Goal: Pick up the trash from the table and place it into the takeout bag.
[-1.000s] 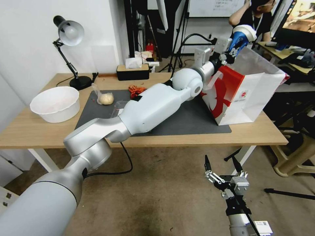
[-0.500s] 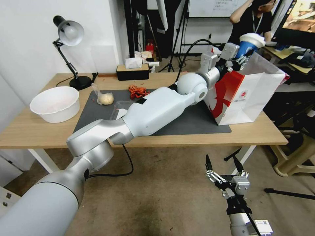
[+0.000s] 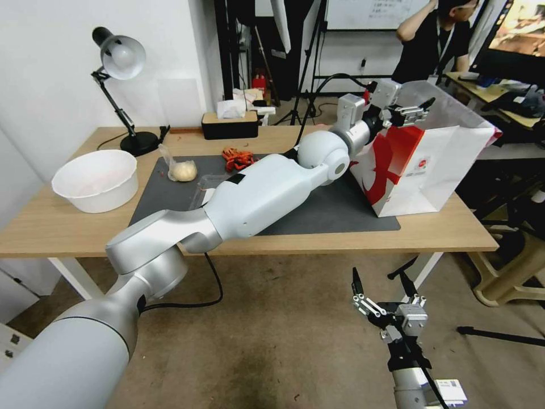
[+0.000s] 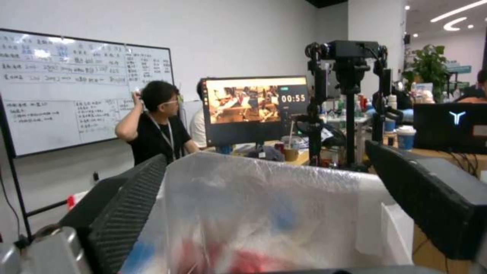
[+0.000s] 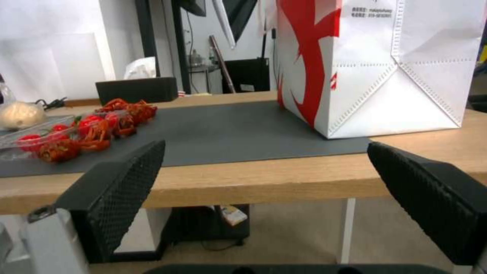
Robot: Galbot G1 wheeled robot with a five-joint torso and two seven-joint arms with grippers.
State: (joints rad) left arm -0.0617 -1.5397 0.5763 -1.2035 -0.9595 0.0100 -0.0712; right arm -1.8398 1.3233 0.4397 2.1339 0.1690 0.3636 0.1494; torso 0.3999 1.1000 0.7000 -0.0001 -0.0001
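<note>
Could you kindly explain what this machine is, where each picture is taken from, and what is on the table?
It is a wheeled robot with two arms. One picture comes from its head, the others from a camera on each wrist. The left gripper is open and holds nothing, over the mouth of the takeout bag. The right gripper hangs open just off the near edge of the table, about level with its top. On the table lie a white bowl, a clear bag with a pale lump, red scraps, a lamp and a tissue box.
</note>
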